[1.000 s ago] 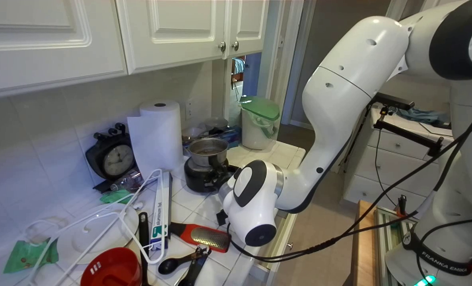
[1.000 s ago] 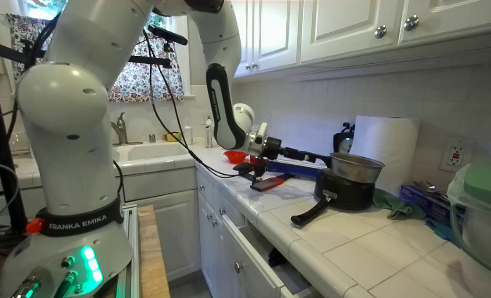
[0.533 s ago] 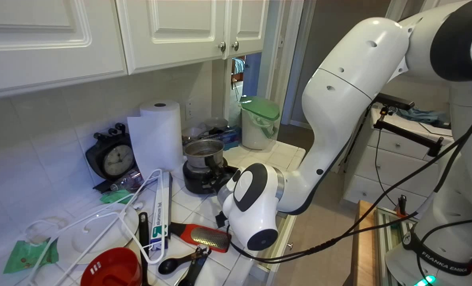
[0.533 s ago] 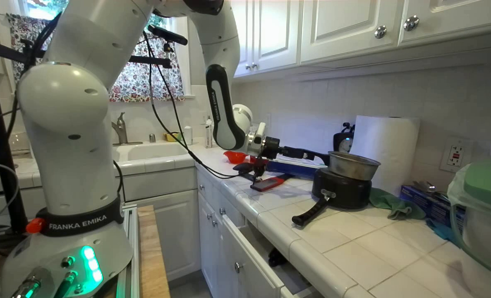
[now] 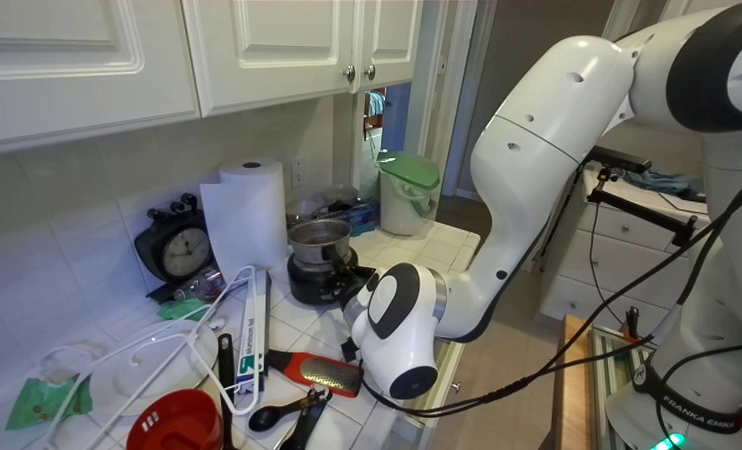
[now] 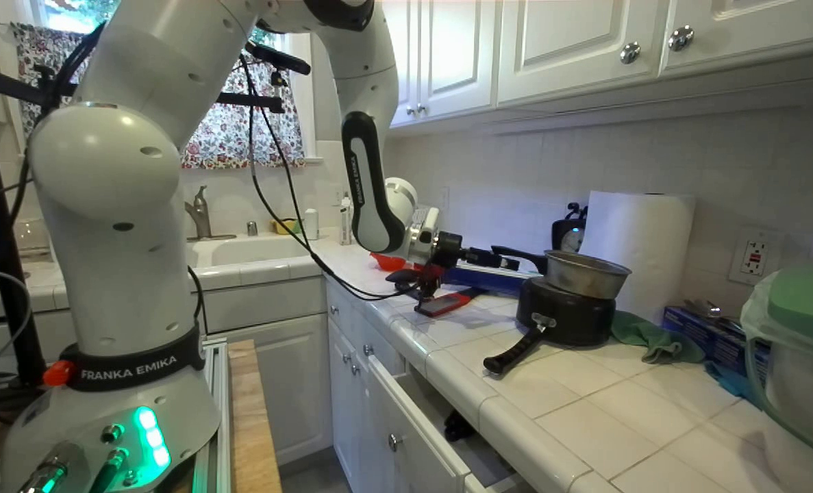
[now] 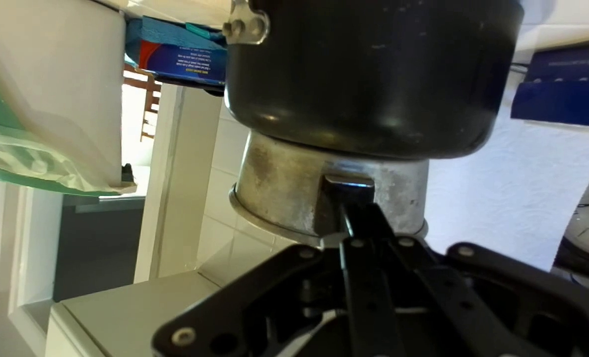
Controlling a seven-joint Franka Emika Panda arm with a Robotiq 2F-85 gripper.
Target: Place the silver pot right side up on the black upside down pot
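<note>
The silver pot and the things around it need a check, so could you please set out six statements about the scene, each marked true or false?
1. The silver pot rests on the black pot. True.
2. The silver pot is upside down. False: it is right side up.
3. The gripper is shut. True.
4. The gripper points away from the silver pot. False: it points toward that pot.
5. The red grater lies on the counter. True.
6. The red grater touches the black pot. False: the two are apart.
</note>
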